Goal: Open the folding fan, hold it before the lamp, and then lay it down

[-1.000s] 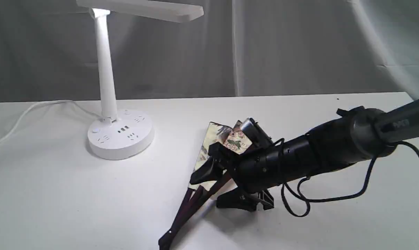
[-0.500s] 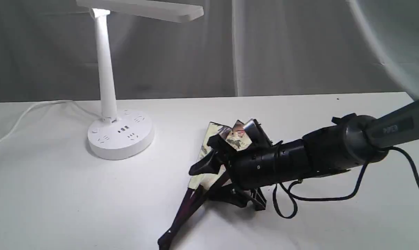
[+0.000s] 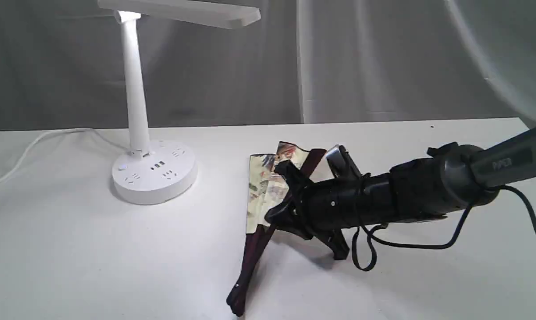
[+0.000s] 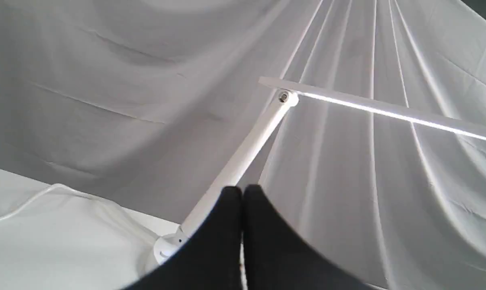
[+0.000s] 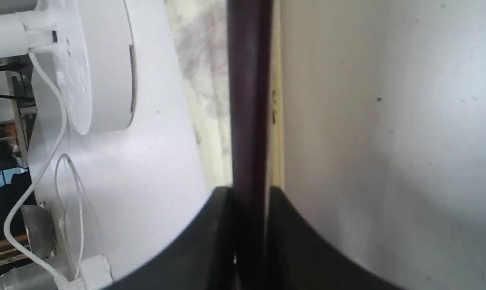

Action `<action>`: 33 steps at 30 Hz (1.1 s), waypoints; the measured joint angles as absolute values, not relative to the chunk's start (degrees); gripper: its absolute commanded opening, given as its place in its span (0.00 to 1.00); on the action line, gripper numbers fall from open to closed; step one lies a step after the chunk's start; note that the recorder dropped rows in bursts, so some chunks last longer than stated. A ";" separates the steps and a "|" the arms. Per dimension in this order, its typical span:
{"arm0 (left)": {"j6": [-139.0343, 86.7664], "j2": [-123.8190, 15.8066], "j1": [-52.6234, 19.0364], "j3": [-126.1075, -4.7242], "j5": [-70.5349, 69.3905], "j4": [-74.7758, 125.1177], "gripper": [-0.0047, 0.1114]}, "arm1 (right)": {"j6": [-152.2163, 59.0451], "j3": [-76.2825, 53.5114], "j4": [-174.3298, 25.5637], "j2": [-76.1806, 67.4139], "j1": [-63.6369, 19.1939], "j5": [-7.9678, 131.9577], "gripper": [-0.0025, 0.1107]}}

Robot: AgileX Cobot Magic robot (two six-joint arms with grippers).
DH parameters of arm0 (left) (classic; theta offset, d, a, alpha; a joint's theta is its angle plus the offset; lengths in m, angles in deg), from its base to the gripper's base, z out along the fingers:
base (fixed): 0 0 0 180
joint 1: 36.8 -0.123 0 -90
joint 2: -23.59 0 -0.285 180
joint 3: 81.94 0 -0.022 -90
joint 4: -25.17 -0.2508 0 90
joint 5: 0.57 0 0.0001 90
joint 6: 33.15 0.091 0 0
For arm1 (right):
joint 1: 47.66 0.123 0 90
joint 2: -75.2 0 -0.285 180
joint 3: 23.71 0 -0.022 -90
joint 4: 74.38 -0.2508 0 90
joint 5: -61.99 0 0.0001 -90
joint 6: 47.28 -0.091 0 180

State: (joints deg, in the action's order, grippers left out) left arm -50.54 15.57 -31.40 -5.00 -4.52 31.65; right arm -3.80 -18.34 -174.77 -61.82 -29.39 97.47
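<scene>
The folding fan (image 3: 264,189) is partly spread at the table's middle, cream painted leaf raised, maroon ribs running down to a pivot near the front edge. My right gripper (image 3: 284,194) is shut on its outer maroon guard (image 5: 249,100); in the right wrist view the guard runs straight between both black fingers (image 5: 220,209), with painted paper beside it. The white lamp (image 3: 134,98) stands lit at the left on its round socket base (image 3: 154,178). My left gripper (image 4: 242,201) is shut on nothing, held in the air facing the lamp's stem (image 4: 243,157); the exterior view does not show it.
The white table (image 3: 72,249) carries the lamp's white cord (image 3: 37,142) running off to the left. A grey cloth backdrop (image 3: 383,62) hangs behind. A black cable (image 3: 405,244) loops under my right arm.
My right gripper has turned and shifted slightly right with the guard in it. The fan's pivot slid right, and the leaf now stands more upright and spread.
</scene>
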 measured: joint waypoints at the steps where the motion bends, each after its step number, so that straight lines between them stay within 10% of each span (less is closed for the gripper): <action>1: -50.54 15.57 -31.40 -5.00 -4.52 31.65 0.04 | -3.66 -18.44 -174.90 -61.96 -29.39 98.00 0.02; 20: -50.96 13.05 -31.40 -9.65 2.17 33.63 0.04 | 8.96 -18.08 -174.14 -63.44 -32.32 120.43 0.02; 33: -52.36 -24.49 -31.40 -27.52 7.09 23.13 0.06 | 14.08 -18.08 -169.26 -61.46 -35.68 130.27 0.02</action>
State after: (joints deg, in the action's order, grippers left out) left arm -52.36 -24.49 -31.40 -27.52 7.09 23.13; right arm 14.08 -18.08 -169.26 -61.46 -35.68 130.27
